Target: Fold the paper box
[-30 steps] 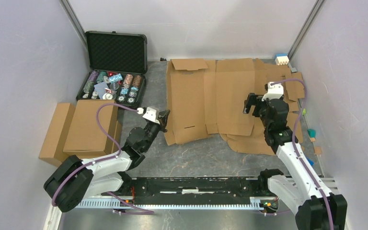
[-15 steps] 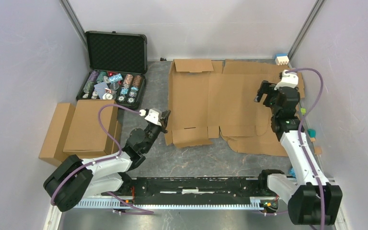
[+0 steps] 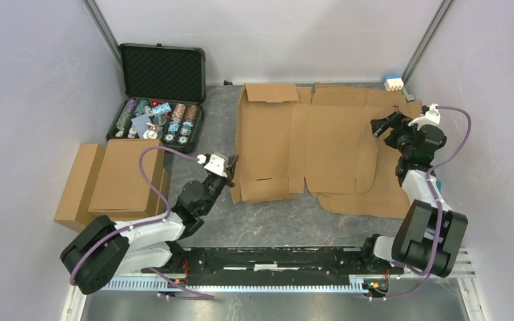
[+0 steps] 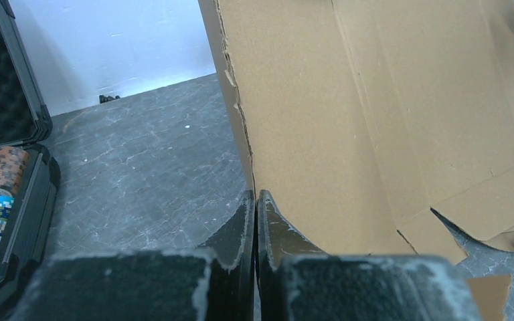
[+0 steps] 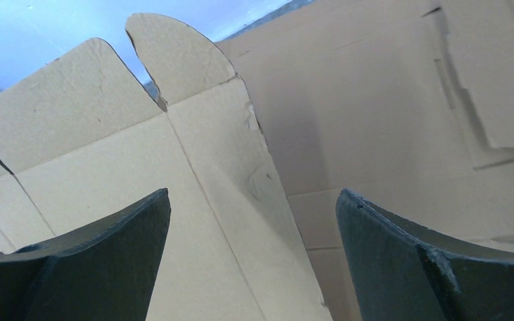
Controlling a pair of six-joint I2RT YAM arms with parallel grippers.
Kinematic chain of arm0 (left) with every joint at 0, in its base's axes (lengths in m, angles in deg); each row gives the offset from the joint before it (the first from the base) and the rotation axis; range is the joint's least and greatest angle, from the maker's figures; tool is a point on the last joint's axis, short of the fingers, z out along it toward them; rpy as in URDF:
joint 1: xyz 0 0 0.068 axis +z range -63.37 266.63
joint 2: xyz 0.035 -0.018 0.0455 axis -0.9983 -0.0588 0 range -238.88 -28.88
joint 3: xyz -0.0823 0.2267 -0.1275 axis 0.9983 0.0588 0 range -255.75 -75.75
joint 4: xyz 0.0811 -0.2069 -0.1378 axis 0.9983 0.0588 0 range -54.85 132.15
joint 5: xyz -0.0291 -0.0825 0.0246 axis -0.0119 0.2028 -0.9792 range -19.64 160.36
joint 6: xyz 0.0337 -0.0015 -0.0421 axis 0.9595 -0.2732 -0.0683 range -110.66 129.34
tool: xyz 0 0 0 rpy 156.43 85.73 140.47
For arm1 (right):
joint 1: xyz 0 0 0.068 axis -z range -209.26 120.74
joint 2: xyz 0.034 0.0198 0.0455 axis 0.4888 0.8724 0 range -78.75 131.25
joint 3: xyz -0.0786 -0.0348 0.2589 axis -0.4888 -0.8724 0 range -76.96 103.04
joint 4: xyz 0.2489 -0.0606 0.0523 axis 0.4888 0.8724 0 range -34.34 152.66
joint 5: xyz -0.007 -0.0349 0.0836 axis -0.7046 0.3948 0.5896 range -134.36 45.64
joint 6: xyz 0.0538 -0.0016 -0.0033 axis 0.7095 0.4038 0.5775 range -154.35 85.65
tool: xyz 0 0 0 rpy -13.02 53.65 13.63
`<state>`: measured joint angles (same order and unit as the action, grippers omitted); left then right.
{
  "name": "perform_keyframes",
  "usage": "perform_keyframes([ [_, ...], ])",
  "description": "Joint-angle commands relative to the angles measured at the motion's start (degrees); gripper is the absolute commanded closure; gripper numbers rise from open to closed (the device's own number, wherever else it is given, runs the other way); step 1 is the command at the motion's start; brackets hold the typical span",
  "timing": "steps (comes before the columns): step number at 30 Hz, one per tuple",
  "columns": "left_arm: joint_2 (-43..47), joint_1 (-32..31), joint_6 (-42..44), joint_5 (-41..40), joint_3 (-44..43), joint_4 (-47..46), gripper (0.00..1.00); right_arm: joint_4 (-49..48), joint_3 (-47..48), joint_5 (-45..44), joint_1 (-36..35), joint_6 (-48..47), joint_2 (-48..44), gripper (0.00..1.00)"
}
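Observation:
The paper box [image 3: 308, 140] is a flat brown cardboard sheet with flaps and slits, spread across the middle of the table. My left gripper [image 3: 231, 163] is shut on its left edge near the front corner. In the left wrist view that edge [image 4: 244, 127] runs straight down between the closed fingers of the left gripper [image 4: 255, 198]. My right gripper [image 3: 380, 124] hovers open over the sheet's right edge. In the right wrist view the right gripper [image 5: 253, 194] has its fingers spread wide and holds nothing. Below it lies a cardboard panel with a rounded tab [image 5: 177, 57].
More flat cardboard sheets [image 3: 375, 200] lie under and to the right of the box sheet. An open black case of poker chips [image 3: 160, 100] stands at the back left. Folded brown boxes [image 3: 114, 180] sit at the left. Small blocks [image 3: 393, 83] lie along the right wall.
The right arm has shifted a little further right over the right part of the sheet, still open. The sheet now lies flatter. The left gripper has kept its grip and place.

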<state>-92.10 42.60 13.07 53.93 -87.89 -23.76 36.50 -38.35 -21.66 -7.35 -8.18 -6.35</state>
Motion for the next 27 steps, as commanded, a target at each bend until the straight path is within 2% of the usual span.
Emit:
perform_keyframes([
  [1, -0.3, -0.6, 3.3, -1.0, 0.4, -3.7, 0.98, -13.4, -0.1, 5.3, 0.3, 4.2, 5.1, 0.02],
  [6, -1.0, -0.7, 3.2, -0.7, -0.3, -2.9, 0.98, -19.3, 0.2, 5.2, -0.4, 4.5, 11.2, 0.02],
  [10, -1.2, -0.6, 3.1, -1.1, -0.5, -2.7, 0.98, -26.6, -0.9, 10.6, -1.2, 8.4, 14.2, 0.02],
  [11, -1.2, -0.7, 3.1, -0.9, -0.7, -2.4, 0.98, -29.4, -1.3, 12.5, -1.6, 9.9, 14.5, 0.05],
  [14, -1.2, -0.7, 3.0, -1.1, -0.9, -2.1, 0.98, -29.8, -1.5, 14.5, -3.4, 9.8, 13.4, 0.18],
  [16, -1.1, -0.7, 3.0, -1.2, -0.8, -2.1, 0.98, -27.3, -1.6, 14.0, -4.2, 7.9, 11.4, 0.3],
  [21, -0.3, -0.7, 2.6, -1.8, -0.7, -1.9, 0.98, -21.3, -1.6, 12.6, -6.2, 3.8, 7.1, 0.82],
  [23, 0.1, -0.7, 2.3, -2.0, -0.6, -1.8, 0.98, -17.4, -1.5, 10.6, -7.8, 1.2, 5.0, 0.98],
  [27, 1.0, -0.7, 1.4, -3.3, -0.6, -1.3, 0.98, -15.2, -2.3, 8.1, -11.1, -1.4, 1.0, 1.0],
])
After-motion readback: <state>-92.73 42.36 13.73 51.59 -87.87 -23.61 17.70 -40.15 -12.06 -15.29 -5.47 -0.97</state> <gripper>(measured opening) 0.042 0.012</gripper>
